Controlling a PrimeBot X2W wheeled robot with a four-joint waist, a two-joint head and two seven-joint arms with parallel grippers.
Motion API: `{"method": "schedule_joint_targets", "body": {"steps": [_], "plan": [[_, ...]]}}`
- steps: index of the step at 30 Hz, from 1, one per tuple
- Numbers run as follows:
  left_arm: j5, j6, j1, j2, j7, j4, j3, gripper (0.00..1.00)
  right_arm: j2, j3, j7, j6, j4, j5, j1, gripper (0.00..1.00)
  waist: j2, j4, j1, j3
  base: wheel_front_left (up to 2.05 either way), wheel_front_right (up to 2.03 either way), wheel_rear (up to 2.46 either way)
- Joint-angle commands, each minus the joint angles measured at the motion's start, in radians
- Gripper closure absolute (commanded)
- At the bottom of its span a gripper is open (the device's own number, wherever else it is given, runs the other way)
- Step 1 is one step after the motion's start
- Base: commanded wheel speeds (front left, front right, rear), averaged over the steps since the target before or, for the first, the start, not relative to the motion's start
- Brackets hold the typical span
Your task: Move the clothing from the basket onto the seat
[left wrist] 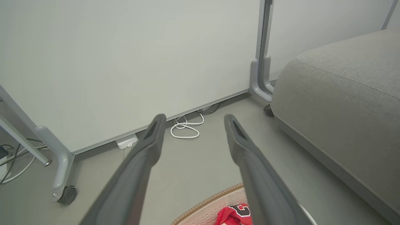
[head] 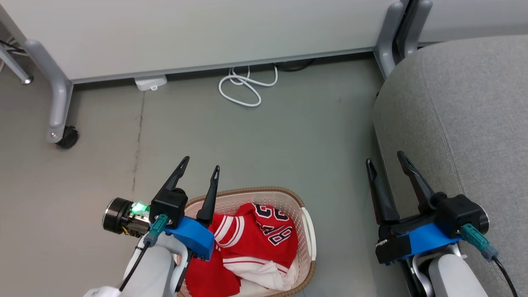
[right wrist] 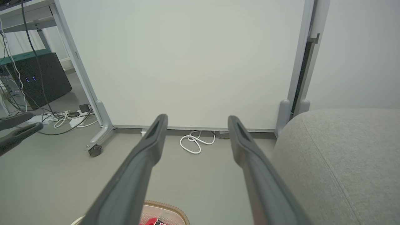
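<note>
We see the red clothing [head: 251, 239] heaped in the basket [head: 264, 192] on the floor [head: 247, 144], just beside the grey seat [head: 466, 123]. Our left claw [head: 201, 163] hangs spread and empty over the basket's left rim, and our right claw [head: 384, 158] gapes empty at the seat's edge

Perforated plastic basket [head: 307, 231]; matt fabric seat [head: 466, 123].

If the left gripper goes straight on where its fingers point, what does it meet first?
Likely the white panel; the left gripper points over the basket. Depth is unclear.
</note>
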Motion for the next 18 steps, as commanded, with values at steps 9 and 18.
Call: {"method": "schedule_joint_targets", "body": {"steps": [9,18], "plan": [[0.019,-0.026,-0.145,0.020,-0.003,0.164,-0.090,0.00,-0.004,0.010,-0.003,0.001,-0.041,-0.008,-0.090,0.00,0.0000,-0.052,-0.0001,0.177,0.00,0.00,0.00],[-0.004,-0.034,-0.287,0.022,-0.003,0.359,-0.199,0.00,-0.004,0.020,-0.003,0.001,-0.077,-0.014,-0.162,0.00,0.0000,-0.087,-0.0001,0.330,0.00,0.00,0.00]]}}
